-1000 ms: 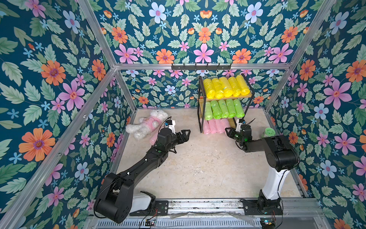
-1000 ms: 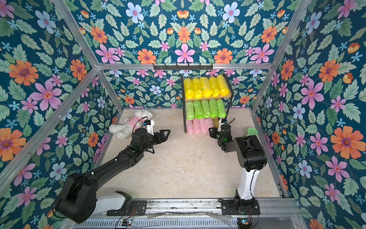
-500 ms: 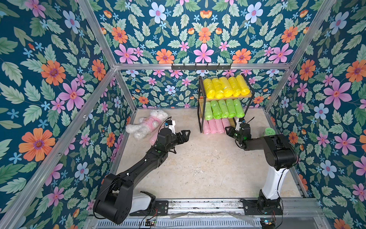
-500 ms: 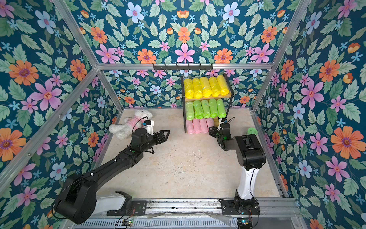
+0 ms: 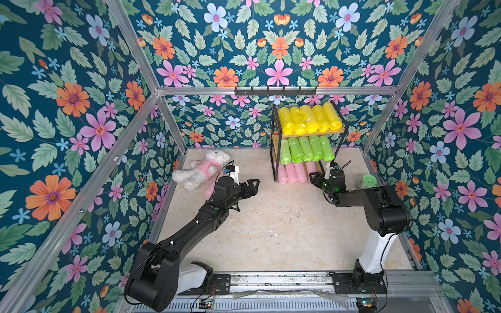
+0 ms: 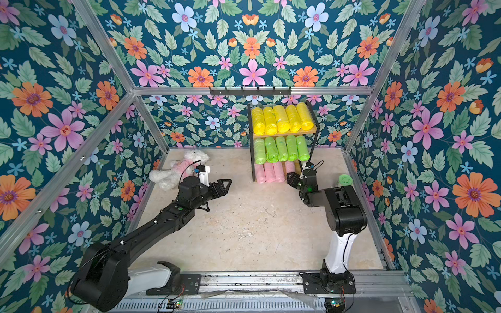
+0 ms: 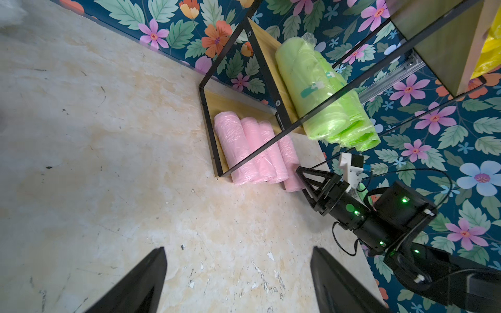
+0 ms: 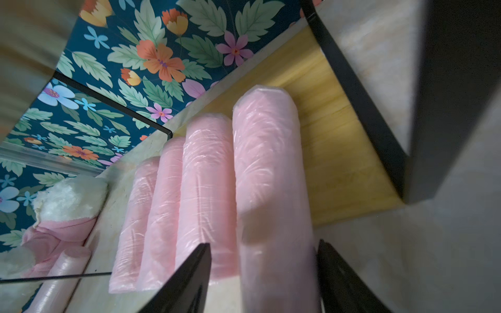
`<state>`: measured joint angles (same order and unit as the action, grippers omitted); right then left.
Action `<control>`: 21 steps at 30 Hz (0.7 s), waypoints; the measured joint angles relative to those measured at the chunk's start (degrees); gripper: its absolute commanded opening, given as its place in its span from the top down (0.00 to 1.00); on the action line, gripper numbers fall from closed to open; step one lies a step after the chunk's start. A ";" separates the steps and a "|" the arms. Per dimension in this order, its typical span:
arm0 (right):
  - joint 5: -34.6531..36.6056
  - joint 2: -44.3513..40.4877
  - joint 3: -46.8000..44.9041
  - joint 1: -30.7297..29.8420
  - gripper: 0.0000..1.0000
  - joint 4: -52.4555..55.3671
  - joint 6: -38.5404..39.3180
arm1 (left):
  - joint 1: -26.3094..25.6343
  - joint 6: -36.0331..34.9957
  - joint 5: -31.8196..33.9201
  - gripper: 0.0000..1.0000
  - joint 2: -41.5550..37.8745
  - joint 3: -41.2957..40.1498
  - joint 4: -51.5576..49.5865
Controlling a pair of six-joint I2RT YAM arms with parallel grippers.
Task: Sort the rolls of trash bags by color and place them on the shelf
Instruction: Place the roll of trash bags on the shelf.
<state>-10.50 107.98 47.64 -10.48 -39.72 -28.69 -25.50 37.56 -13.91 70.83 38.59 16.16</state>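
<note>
The right gripper (image 8: 264,242) is seen with jaws spread either side of a pink roll (image 8: 267,162) laid on the shelf (image 8: 339,151), bottom tier, near end overhanging. Should a jaw snag the crinkly wrap during withdrawal, the roll could be dragged off. The left gripper (image 7: 238,248) is held open, empty; another pink roll (image 8: 65,268) lies on the floor (image 5: 271,230).

Both top views high, frontal, toward the shelf (image 5: 311,134); wrist views close on its pink rolls (image 7: 252,151)
</note>
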 measured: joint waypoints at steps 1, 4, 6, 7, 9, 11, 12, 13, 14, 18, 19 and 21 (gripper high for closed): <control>0.02 -0.87 -0.74 0.02 0.25 -0.26 -0.15 | 0.00 -0.13 0.31 0.11 -0.15 -0.13 -0.11; 0.07 -3.26 -2.69 -0.02 0.22 -0.31 -0.17 | 0.00 -0.17 0.35 0.11 -0.33 -0.44 -0.37; 0.13 -4.74 -4.13 -0.02 0.21 -0.31 -0.20 | 0.00 -0.17 0.35 0.11 -0.57 -0.61 -0.42; 0.39 -5.57 -4.96 -0.02 0.21 -0.31 -0.20 | 0.00 -0.20 0.37 0.11 -0.72 -0.68 -0.46; 0.76 -7.02 -6.71 -0.02 0.21 -0.48 -0.70 | 0.00 -0.20 0.37 0.11 -1.03 -0.74 -0.46; 1.57 -8.31 -9.01 -0.02 0.21 -0.98 -2.08 | 0.00 -0.20 0.37 0.11 -1.22 -0.74 -0.46; 1.66 -8.66 -9.90 -0.02 0.21 -1.22 -2.58 | 0.00 -0.20 0.37 0.11 -1.33 -0.74 -0.46; 1.84 -8.87 -10.64 -0.02 0.21 -1.51 -3.61 | 0.00 -0.20 0.37 0.11 -1.38 -0.74 -0.42; 2.14 -8.90 -11.06 -0.02 0.21 -1.77 -4.04 | 0.00 -0.20 0.37 0.11 -1.38 -0.74 -0.42; 3.85 -7.89 -11.39 -0.02 0.20 -2.93 -6.58 | 0.00 -0.17 0.35 0.11 -1.36 -0.74 -0.42; 4.50 -7.37 -11.37 -0.02 0.19 -3.30 -6.88 | 0.00 -0.17 0.33 0.11 -1.36 -0.74 -0.42; 4.50 -6.19 -10.86 -0.02 0.17 -3.76 -7.91 | 0.00 -0.17 0.31 0.11 -1.36 -0.74 -0.42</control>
<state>-6.00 101.80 36.77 -10.50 -43.48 -36.60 -25.50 37.39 -13.61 69.47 37.85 15.75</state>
